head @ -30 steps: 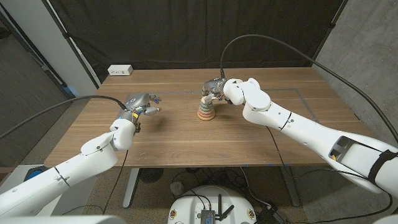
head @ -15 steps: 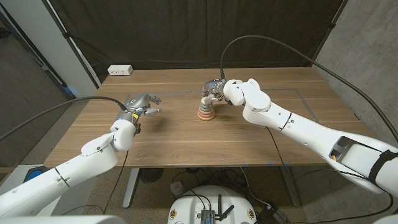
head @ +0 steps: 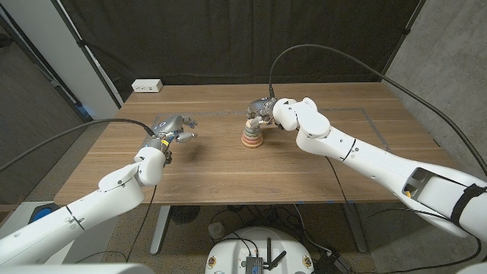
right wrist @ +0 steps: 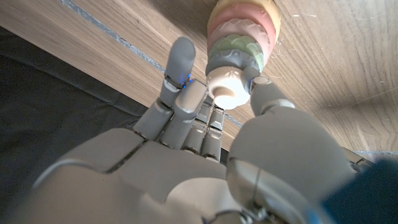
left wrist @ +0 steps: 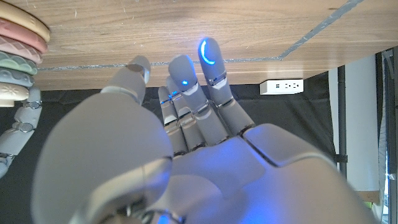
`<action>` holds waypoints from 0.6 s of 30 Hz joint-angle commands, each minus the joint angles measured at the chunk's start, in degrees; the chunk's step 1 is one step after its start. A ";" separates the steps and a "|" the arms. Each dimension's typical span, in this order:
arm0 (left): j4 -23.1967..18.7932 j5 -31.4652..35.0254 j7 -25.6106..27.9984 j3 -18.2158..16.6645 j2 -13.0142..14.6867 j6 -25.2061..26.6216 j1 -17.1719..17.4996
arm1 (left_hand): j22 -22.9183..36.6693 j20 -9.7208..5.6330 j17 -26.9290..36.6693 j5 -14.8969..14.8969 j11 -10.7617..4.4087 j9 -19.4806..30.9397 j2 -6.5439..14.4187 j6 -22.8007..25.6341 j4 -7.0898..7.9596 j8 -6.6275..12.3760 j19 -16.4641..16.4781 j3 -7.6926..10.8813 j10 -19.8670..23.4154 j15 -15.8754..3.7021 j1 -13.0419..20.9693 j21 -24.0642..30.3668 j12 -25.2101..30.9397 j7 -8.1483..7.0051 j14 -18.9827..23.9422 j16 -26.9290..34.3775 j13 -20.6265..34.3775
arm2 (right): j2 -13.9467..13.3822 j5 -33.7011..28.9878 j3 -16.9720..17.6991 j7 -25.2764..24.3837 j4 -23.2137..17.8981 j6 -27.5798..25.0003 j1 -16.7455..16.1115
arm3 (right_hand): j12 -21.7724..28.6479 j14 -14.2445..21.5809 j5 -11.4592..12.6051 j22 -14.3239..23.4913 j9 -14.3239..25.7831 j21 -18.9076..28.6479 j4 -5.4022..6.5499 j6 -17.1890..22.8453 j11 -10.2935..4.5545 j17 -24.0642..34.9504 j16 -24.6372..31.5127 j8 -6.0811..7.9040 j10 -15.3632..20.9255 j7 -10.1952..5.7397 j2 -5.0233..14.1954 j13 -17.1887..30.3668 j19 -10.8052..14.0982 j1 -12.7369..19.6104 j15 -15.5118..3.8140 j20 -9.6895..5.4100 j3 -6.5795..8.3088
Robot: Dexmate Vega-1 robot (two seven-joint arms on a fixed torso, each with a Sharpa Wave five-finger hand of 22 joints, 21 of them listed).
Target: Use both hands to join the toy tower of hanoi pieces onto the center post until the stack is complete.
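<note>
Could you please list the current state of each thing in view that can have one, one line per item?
ring stack: upright on the table, rings stacked on the post, cream top piece in place.
right hand: at the stack's top, fingers pinching the cream top piece.
left hand: apart from the stack, holds nothing, fingers extended.
power strip: at the table's far edge; nothing is plugged in.

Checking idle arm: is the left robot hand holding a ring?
No. The left robot hand holds nothing, its fingers apart over the table, away from the ring stack.
</note>
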 commanded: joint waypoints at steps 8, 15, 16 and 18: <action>0.47 0.12 -0.18 0.22 0.04 -0.53 -0.47 | 0.13 -6.24 0.37 0.03 -0.09 0.30 -0.04 0.54 -0.13 0.11 0.35 0.66 0.59 -0.06 0.31 0.33 0.08 0.19 0.29 0.02 0.20 | -0.55 -2.73 0.33 -0.20 -1.37 -0.78 -0.93 | -0.80 -2.12 -0.25 0.19 0.07 -0.79 -0.10 -5.76 0.65 0.03 -1.01 -2.67 -5.99 0.03 -2.85 -0.95 -1.36 -1.42 0.07 -2.21 -1.54; 0.52 0.16 -0.10 0.20 -0.03 -0.60 -0.52 | 0.13 -6.23 0.37 0.02 0.12 0.30 -0.05 0.56 -0.13 0.12 0.36 0.70 0.73 -0.07 0.31 0.34 0.05 0.19 0.34 -0.01 0.09 | -0.65 -3.32 0.63 0.28 -1.68 -0.53 -1.08 | -0.87 -2.98 -0.48 0.01 0.28 -1.19 -0.07 -6.45 1.54 -0.21 -1.61 -2.87 -7.94 0.34 -3.69 -1.26 -1.89 -1.81 0.07 -2.21 -1.81; 0.51 0.16 -0.13 0.19 0.00 -0.60 -0.51 | 0.14 -6.25 0.10 0.02 -0.03 0.31 -0.02 0.58 -0.14 0.12 0.36 0.72 0.71 -0.07 0.34 0.34 0.06 0.20 0.07 -0.29 0.13 | -0.66 -3.34 0.72 0.31 -1.76 -0.49 -1.14 | -0.84 -2.98 -0.51 0.00 0.31 -1.22 -0.04 -6.75 1.57 -0.13 -1.59 -2.97 -8.10 0.39 -3.78 -1.30 -1.93 -1.88 0.07 -2.21 -1.85; 0.50 0.19 -0.09 0.17 0.00 -0.56 -0.48 | 0.14 -6.24 0.09 0.02 -0.02 0.31 -0.02 0.48 -0.13 0.08 0.36 0.72 0.64 -0.07 0.34 0.34 0.06 0.20 0.09 -0.29 0.17 | -0.67 -3.42 0.83 0.40 -1.84 -0.40 -1.20 | -0.80 -3.04 -0.63 -0.01 0.38 -1.33 0.08 -7.70 1.90 0.03 -1.58 -3.31 -8.69 0.40 -4.04 -1.45 -2.09 -2.18 0.09 -2.20 -1.99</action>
